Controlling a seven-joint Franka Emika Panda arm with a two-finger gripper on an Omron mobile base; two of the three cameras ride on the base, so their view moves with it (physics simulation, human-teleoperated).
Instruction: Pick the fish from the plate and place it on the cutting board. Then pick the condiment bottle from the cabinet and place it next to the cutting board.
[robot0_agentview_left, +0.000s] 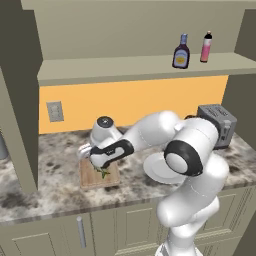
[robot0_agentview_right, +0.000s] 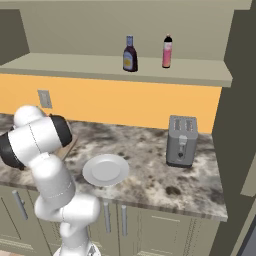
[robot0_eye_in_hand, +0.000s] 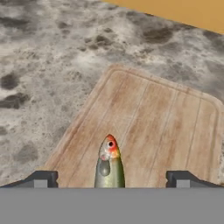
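The small silvery-green fish lies on the wooden cutting board, head pointing away from the hand. My gripper is open just above it, and the two fingertips stand wide on either side without touching it. From the left base view the gripper hovers low over the board, with the fish beneath it. The white plate is bare to the right of the board. The squat dark condiment bottle stands on the cabinet shelf.
A slim pink bottle stands right of the condiment bottle on the shelf. A grey toaster sits on the marbled counter at the right. A wall outlet is on the orange backsplash.
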